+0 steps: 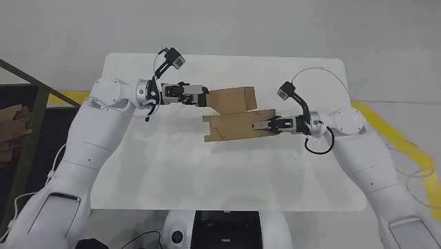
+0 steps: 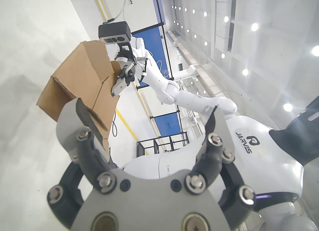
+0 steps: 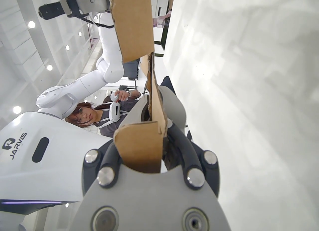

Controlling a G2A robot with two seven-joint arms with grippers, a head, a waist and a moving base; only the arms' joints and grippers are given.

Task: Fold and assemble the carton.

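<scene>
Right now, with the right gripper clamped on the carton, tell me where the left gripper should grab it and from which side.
Take the thin cardboard edge of the carton nearest the left gripper, coming in from the robot's left, roughly level with the table. The right gripper holds the opposite end, and the left jaws stand open, likely wide enough for one wall.

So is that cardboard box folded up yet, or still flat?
Partly folded: the carton has panels bent at angles, ends open, flaps loose; the right hand pinches one edge.
</scene>
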